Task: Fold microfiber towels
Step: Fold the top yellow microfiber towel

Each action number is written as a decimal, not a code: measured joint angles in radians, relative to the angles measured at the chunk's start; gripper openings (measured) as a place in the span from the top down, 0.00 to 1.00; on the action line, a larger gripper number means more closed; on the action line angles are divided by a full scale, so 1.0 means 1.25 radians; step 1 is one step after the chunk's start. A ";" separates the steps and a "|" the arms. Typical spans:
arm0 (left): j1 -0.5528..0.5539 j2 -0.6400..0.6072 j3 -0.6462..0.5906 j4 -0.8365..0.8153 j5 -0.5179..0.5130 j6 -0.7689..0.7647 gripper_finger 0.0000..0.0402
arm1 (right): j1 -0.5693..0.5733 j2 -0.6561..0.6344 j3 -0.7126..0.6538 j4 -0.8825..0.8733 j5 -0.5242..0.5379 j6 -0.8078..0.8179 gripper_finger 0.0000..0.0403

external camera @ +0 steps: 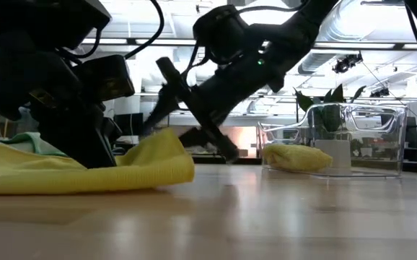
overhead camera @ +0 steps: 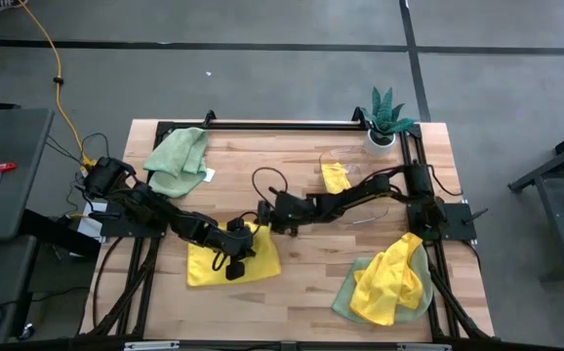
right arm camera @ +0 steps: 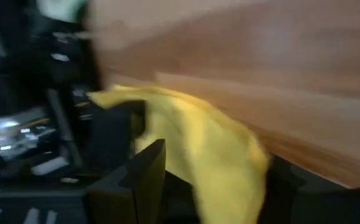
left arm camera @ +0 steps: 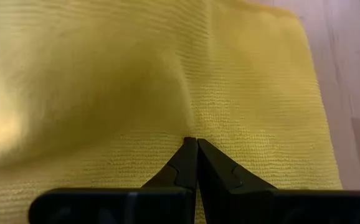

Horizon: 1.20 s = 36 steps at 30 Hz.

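You have a bright yellow microfiber towel lying on the pale wooden table left of its centre, partly folded. The left gripper presses down on it with fingers shut together, gripping nothing (it looks to be pinning the cloth flat). The right gripper sits at the towel's far right corner, fingers apart; in its wrist view yellow cloth lies between them, though you cannot tell if it is truly clamped. Expect the cloth to be light, limp and slightly clingy: take it by a corner or hem, since a mid-panel grab would likely bunch it.
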 joint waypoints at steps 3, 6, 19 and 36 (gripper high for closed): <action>0.000 0.000 0.000 0.000 0.000 0.000 1.00 | -0.016 -0.001 0.000 0.054 0.007 -0.022 0.54; 0.000 0.000 0.000 0.000 0.004 -0.002 1.00 | -0.035 -0.004 0.000 0.085 0.007 -0.052 0.54; 0.000 0.001 -0.001 -0.001 0.006 -0.006 1.00 | -0.068 -0.179 0.000 -0.289 -0.015 -0.310 0.54; 0.000 0.001 -0.001 0.001 0.007 0.006 1.00 | 0.062 -0.049 0.000 -0.282 0.047 -0.064 0.54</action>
